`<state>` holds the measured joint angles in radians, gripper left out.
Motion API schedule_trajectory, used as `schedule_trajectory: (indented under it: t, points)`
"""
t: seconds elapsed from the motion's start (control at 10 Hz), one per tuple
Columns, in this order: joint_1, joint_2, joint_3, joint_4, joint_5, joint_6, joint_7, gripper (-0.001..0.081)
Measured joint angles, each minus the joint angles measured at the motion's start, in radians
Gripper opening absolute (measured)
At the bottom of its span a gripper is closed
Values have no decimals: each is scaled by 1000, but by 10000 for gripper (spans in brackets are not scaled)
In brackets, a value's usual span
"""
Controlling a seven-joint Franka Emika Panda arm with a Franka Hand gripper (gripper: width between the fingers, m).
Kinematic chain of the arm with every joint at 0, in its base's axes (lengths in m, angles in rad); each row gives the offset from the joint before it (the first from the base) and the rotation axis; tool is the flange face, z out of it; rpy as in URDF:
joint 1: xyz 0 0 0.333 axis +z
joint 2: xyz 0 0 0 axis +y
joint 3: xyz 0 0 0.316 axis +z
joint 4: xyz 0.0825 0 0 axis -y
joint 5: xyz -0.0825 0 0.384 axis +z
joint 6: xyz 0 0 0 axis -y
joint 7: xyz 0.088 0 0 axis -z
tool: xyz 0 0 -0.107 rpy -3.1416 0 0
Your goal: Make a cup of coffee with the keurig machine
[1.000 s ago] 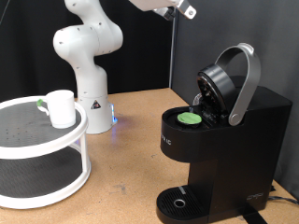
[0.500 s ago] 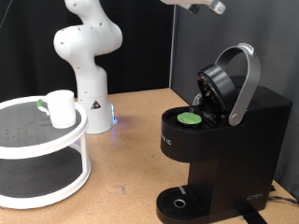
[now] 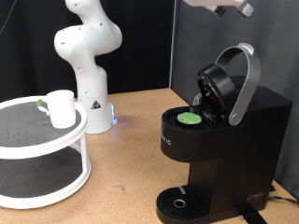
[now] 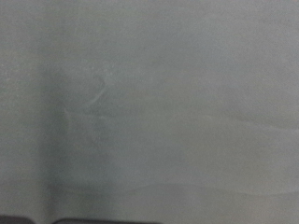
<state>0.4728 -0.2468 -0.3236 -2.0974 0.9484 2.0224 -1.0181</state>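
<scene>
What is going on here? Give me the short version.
The arm is working on a coffee. The keurig machine stands with its lid up and a green-topped pod sitting in the chamber. The cup sits on the top tier of a white round shelf at the exterior view's left, with nothing touching it. The gripper shows only partly at the top edge, high above the machine, with nothing visible in it. The wrist view shows only a grey blur.

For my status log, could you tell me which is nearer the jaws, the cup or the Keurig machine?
The Keurig machine, black with its lid raised, sits almost directly below the gripper. The white cup stands far off on the round rack.
</scene>
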Motion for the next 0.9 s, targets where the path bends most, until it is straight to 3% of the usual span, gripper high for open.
schedule_trajectory:
  t: [0.6,0.7,0.8,0.9]
  points:
    - [31,69,114,19,-17,88,47,775]
    - [34,76,128,18,-16,103,49,600]
    - [34,81,139,18,-16,112,50,600]
    - [34,86,147,18,-17,117,52,392]
